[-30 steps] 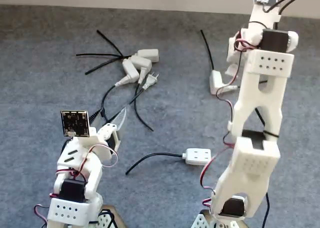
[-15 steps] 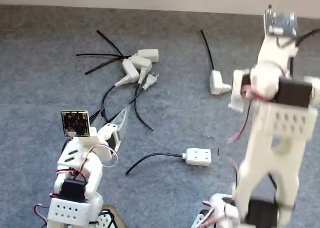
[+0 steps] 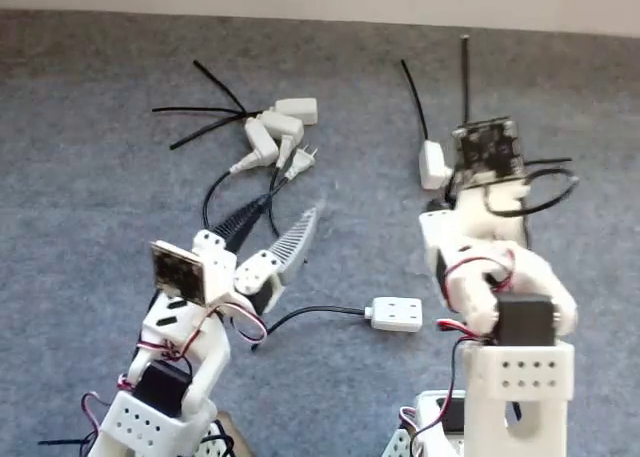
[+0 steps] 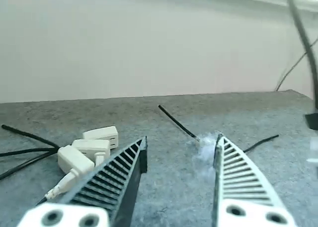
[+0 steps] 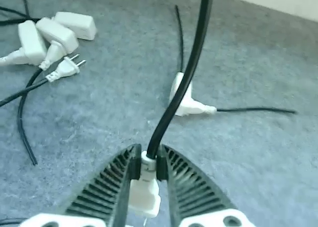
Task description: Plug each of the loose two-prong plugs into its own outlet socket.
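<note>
My right gripper (image 5: 148,155) is shut on a white two-prong plug (image 5: 145,194), held above the carpet. Its black cord (image 5: 186,73) rises out between the fingers and shows as a cord (image 3: 465,77) beyond the right arm. Just ahead lies a white outlet adapter (image 5: 186,102), also the adapter (image 3: 432,164). A loose plug (image 3: 303,160) lies beside a cluster of white adapters (image 3: 275,127). My left gripper (image 3: 290,207) is open over the carpet, and its fingers (image 4: 117,180) point toward the adapters (image 4: 89,147). A white socket strip (image 3: 397,314) lies between the arms.
Black cords (image 3: 200,112) fan out from the adapter cluster and curl across the grey carpet (image 3: 90,207) near the left arm. Another cord (image 3: 310,312) runs from the socket strip toward the left arm's base. A pale wall (image 4: 149,38) borders the far edge.
The right arm has pulled back from its far reach over the adapter, carrying the plug and cord. The left gripper has swung forward and right.
</note>
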Available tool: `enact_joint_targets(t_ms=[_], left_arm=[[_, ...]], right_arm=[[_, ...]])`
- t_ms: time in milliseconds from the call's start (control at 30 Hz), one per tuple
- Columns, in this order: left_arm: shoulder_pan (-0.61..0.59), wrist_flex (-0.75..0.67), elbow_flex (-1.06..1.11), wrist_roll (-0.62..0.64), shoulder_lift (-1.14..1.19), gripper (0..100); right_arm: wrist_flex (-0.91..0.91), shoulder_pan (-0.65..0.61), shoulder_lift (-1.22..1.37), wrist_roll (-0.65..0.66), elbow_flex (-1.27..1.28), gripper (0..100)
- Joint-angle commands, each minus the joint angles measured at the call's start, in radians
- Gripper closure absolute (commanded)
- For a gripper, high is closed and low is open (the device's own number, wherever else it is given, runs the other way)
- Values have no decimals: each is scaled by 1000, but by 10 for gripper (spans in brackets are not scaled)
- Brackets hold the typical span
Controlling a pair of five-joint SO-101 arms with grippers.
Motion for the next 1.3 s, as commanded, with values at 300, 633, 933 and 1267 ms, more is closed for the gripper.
enact_joint_targets(t_ms=[300,633,933,1267], left_arm=[[243,17,16,-157,-2,768],[236,61,16,-157,-2,768],[236,74,16,-161,-2,769],[206,74,16,-161,-2,769]], right_arm=[[-119,-297,-38,-17,96,992],[21,-395,-90,-15,47,992],[185,-503,-378,81,33,992],[294,-407,-414,81,1,992]])
